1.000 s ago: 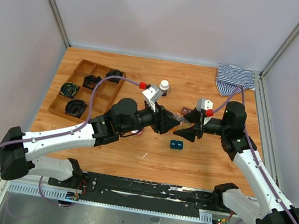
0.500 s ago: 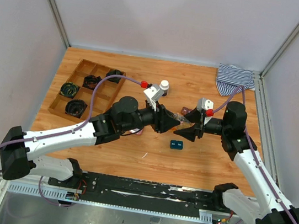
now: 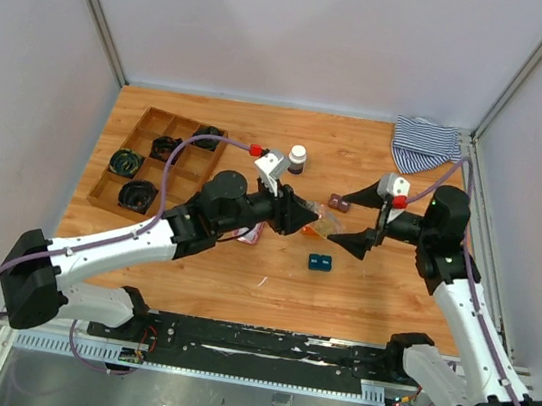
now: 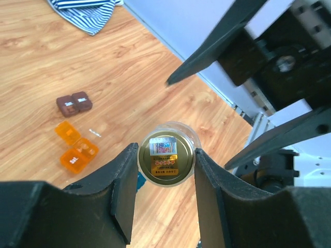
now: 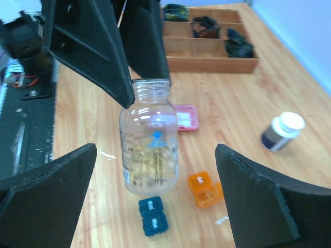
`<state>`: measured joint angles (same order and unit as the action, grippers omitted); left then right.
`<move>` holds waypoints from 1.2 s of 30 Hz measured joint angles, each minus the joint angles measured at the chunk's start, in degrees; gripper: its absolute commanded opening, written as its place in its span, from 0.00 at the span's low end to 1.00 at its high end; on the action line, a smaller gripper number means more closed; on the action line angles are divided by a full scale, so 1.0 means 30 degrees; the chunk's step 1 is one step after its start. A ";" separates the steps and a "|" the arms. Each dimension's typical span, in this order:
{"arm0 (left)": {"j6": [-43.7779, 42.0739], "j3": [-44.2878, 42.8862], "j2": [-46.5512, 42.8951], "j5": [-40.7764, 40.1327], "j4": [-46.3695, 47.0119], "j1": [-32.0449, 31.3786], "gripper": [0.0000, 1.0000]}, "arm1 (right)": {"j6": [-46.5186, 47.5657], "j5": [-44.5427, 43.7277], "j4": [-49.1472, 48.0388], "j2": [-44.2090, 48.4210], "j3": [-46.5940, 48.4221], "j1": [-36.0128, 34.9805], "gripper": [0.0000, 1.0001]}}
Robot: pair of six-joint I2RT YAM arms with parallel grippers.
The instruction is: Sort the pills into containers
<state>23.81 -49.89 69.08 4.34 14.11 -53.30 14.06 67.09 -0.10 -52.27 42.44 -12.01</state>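
A clear pill bottle [image 5: 149, 139] with yellowish pills [image 5: 147, 168] inside hangs above the table, with my left gripper [image 4: 166, 155] shut on its neck. Its gold labelled top [image 4: 166, 160] faces the left wrist camera. In the top view the bottle [image 3: 324, 223] sits between both arms. My right gripper [image 5: 156, 150] stands wide open, apart from the bottle, its jaws well off either side [image 3: 358, 217]. On the table lie the containers: a teal case [image 5: 153, 216], an orange case [image 5: 206, 188], a pink case [image 5: 183, 117] and a brown case [image 4: 74, 103].
A wooden tray [image 3: 177, 114] with black coils stands at the back left. A small dark bottle with a white cap [image 3: 297, 158] stands behind the left gripper. A striped cloth [image 3: 426, 144] lies in the far right corner.
My right gripper has opened wide and drawn back to the right, away from the bottle. The left gripper still holds the bottle, shifted slightly left.
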 measured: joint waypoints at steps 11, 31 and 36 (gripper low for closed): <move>-0.1501 -0.2812 0.5617 -0.0838 0.0029 0.0226 0.00 | -0.1246 -0.6033 0.1348 0.2288 0.2186 0.5989 0.98; -0.5756 -2.2294 2.2440 -0.5552 -0.7271 -0.1661 0.09 | -0.8990 -1.9686 0.0984 0.0838 0.1843 0.9275 0.98; -0.6892 -2.5798 2.4902 -0.6448 -0.8051 -0.1960 0.57 | -0.9151 -1.9679 0.0940 0.0831 0.1596 0.9311 0.98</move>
<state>3.14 -127.28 143.79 -15.00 -10.04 -59.18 -13.39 8.05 2.72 -49.78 47.22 15.92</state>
